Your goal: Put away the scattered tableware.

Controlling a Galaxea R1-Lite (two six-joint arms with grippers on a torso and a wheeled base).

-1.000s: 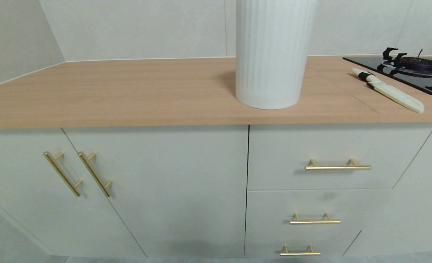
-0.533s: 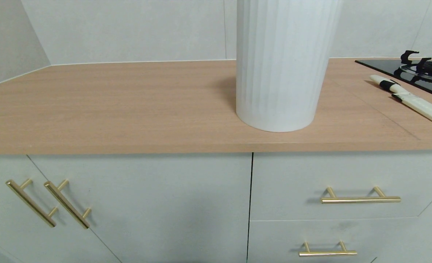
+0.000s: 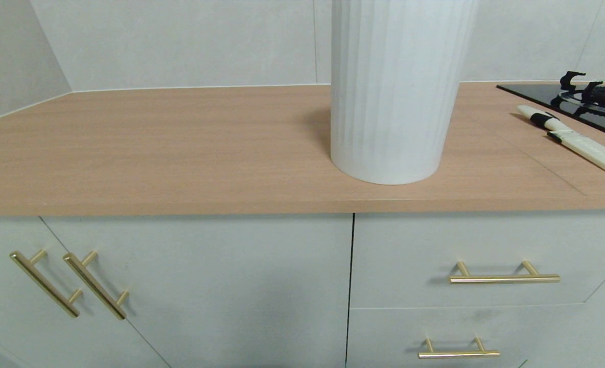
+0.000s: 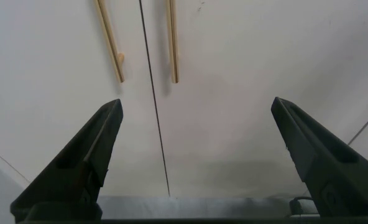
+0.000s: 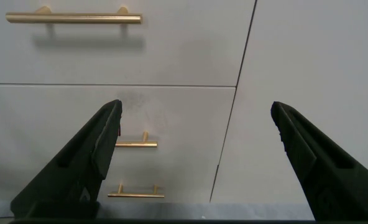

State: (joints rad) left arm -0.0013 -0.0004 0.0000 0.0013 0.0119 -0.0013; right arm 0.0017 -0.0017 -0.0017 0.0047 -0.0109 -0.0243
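Nothing on the desk [image 3: 180,148] has moved; only the head camera drew closer a second ago. Left tool [image 4: 195,102] and right tool [image 5: 195,104] gape wide and empty, facing cupboard doors [image 4: 234,124] and drawers [image 5: 171,56]. The knife [image 3: 573,140] lies by the hob [image 3: 542,94] near the desk's right end, its blade tip cut off. The white ribbed container [image 3: 394,102] stands near the front edge, its top cut off.

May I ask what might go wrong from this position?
The tall white container stands close to the front edge of the counter; an arm rising past it might tip it.
The knife runs out of the head view beside the hob; a poorly aimed grasp might land on the blade.
Both open, the left gripper and right gripper face the cabinet fronts and might snag the gold handles.
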